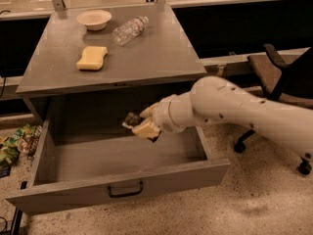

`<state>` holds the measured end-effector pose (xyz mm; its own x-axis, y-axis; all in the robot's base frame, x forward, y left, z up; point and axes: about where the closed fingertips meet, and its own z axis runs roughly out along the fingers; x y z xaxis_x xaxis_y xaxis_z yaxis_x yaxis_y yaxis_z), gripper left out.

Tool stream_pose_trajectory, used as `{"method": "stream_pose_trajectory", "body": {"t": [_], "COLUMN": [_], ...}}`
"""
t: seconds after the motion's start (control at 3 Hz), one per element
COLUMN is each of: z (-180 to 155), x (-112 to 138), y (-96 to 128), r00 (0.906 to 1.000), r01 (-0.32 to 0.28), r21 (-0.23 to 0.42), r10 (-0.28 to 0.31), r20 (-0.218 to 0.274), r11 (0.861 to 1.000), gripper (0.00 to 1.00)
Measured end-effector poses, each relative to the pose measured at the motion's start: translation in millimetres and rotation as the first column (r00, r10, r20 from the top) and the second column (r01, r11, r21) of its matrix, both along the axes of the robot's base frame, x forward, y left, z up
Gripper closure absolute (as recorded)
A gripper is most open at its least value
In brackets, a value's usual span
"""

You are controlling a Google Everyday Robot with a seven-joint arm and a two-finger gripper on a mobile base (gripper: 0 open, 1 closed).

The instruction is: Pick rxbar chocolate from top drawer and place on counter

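Observation:
The top drawer (117, 187) stands pulled open below the counter (156, 53). My gripper (142, 124) is raised above the drawer's floor, just under the counter's front edge, at the end of the white arm (234, 111) reaching in from the right. It is shut on the rxbar chocolate (131, 120), a small dark wrapper that sticks out to the left of the fingers. The drawer's floor shows nothing else in it.
On the counter lie a yellow sponge (92, 57), a pale bowl (94, 19) and a clear plastic bottle (129, 29) on its side. An office chair (281, 77) stands at the right. Snack packets (12, 143) lie on the floor at the left.

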<state>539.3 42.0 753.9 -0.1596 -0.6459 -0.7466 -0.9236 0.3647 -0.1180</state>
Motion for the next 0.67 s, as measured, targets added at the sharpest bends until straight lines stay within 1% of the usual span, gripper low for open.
{"method": "stream_pose_trajectory", "body": {"t": [0.33,0.67], "z": [47,87], "x": [18,75], "y": [-13,-20], "r00": [0.9988,0.9877], "r01": [0.003,0.015], "r21": [0.029,0.008], "r10": [-0.004,-0.016], "r20": [0.049,0.156], "r11": [1.0,1.0], "gripper": [1.0,1.0]}}
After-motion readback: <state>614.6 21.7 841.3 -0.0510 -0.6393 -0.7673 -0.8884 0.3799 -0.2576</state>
